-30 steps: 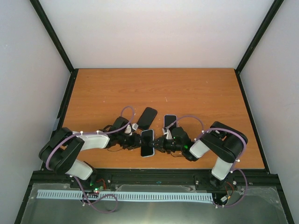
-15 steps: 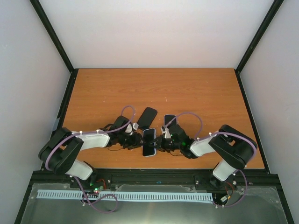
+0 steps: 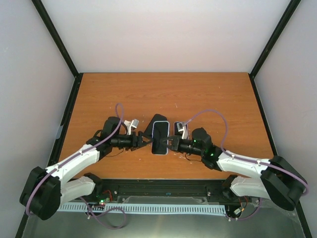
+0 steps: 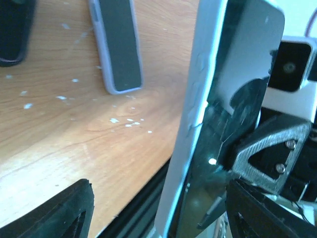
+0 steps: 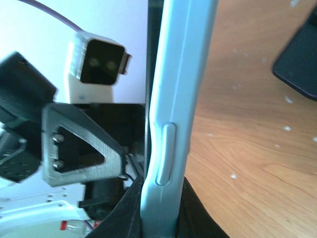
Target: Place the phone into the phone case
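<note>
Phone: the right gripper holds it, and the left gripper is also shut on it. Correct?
No. The left gripper is open: the left wrist view shows its fingers wide apart around the phone. The right gripper does hold it.

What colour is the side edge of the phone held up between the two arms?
Pale blue; the phone shows it best in the right wrist view.

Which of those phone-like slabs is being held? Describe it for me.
At the near middle of the orange table, where both arms meet, is the phone: dark face, pale blue rim. Only it is pinched by the right hand; the black slab and pale-rimmed slab behind it lie untouched.
</note>
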Available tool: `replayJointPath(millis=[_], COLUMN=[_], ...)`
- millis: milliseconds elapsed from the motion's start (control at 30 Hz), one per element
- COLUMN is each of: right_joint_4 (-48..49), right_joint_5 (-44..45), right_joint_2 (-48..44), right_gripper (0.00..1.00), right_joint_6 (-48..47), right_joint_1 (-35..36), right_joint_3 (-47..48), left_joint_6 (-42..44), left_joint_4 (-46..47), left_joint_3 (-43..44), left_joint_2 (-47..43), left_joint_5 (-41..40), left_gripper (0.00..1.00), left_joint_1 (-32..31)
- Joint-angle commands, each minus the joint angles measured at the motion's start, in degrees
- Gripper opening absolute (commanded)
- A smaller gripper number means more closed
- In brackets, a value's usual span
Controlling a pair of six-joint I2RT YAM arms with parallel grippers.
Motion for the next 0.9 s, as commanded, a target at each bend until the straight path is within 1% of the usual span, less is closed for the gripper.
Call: replayJointPath(millis=[0, 100, 167, 233, 333, 433, 567, 667, 767, 867], right_joint_4=[6.73, 9.77, 12.17, 14.79, 16.6, 17.61, 21.6, 23.77, 25.61, 25.89], right_joint_5=[2.31, 3.46, 4.68, 6.02, 7.13, 7.08, 6.16, 5.09, 4.94, 4.49], right_joint_2=[-5.29, -6.61, -7.24, -7.55, -7.41, -6.36, -3.82, -1.96, -0.67, 0.09], right_gripper=[0.03, 0.04, 0.03, 0.04, 0.03, 0.03, 0.04, 0.03, 0.03, 0.04], right_joint_6=[4.02, 7.91, 10.59, 13.11, 15.2, 16.81, 19.34, 20.49, 21.5, 21.79], right_joint_1=[-0.38, -0.38, -0.36, -0.36, -0.36, -0.36, -0.37, -0.36, -0.28, -0.25], right_joint_3=[0.29, -0.33, -1.39, -2.51, -3.1, -3.16, -3.58, -3.51, -4.01, -4.03], left_joint_6=[-1.7, -5.07, -10.2, -14.76, -19.09, -19.74, -17.5, -19.7, -20.16, -20.92], left_joint_4=[6.47, 14.24, 22.17, 31.55, 39.73, 42.13, 40.01, 45.48, 47.17, 48.3], left_joint_3=[0.47, -2.68, -5.74, -9.14, -11.92, -12.46, -11.95, -13.02, -12.66, -12.85], left_joint_2=[-1.91, -2.24, -2.98, -3.79, -4.56, -4.16, -1.99, -0.14, 1.02, 1.0], left_joint_5=[9.85, 14.33, 16.58, 18.18, 18.99, 19.04, 17.8, 18.19, 18.25, 17.31], left_gripper=[0.73, 0.72, 0.7, 0.67, 0.67, 0.66, 0.68, 0.68, 0.59, 0.37], left_joint_1=[0.48, 0.48, 0.48, 0.44, 0.39, 0.4, 0.39, 0.39, 0.42, 0.39])
